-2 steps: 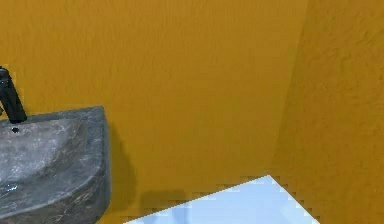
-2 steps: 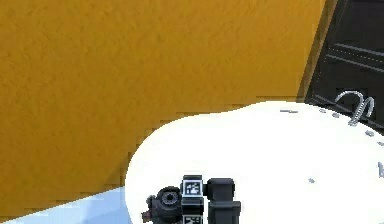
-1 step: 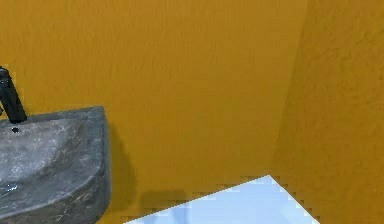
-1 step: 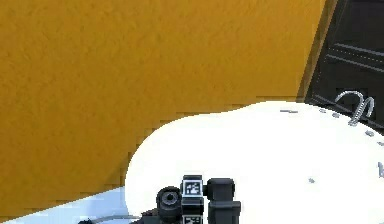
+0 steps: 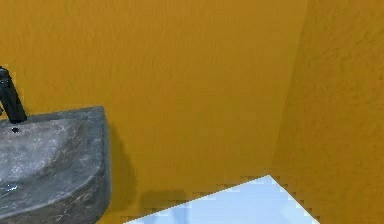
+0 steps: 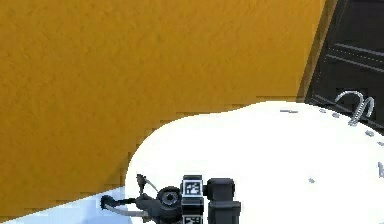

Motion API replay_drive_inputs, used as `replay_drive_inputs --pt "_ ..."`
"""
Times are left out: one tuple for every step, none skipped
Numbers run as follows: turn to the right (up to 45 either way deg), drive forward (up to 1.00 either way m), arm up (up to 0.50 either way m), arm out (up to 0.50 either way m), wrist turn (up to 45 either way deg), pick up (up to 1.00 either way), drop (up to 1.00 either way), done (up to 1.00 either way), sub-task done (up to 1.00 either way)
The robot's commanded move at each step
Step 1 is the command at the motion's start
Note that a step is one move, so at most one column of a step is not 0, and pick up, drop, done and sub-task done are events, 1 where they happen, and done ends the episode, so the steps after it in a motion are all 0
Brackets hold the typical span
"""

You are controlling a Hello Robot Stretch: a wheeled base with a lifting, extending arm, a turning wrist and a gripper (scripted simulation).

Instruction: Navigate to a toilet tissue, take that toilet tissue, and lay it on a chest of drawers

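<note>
Low beside the white tub (image 6: 262,150), the gripper (image 6: 125,198) points along the orange wall (image 6: 130,70); whether its fingers (image 6: 120,207) grasp anything cannot be told.

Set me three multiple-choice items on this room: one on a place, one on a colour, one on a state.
1. Where is the grey sink in the forward view?
A. At the left
B. At the right
C. At the top middle

2. What colour are the walls?
A. Green
B. Orange
C. Grey

3. How does the black tap stand?
A. Lying flat in the basin
B. Hanging from the wall
C. Rising from the sink's rim

Answers: 1 A, the sink lies in the lower left corner. 2 B, both walls that meet in the corner are orange. 3 C, the tap stands up from the rim at the left edge.
</note>
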Motion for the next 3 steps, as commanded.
replay_drive_inputs --pt "0.0 0.00 0.00 0.00 33.0 0.00 0.00 0.00 0.00" --pt "0.0 0.00 -0.30 0.00 0.0 0.00 0.00 0.00 0.00" --pt "0.0 0.00 0.00 0.00 0.0 1.00 0.00 0.00 0.00"
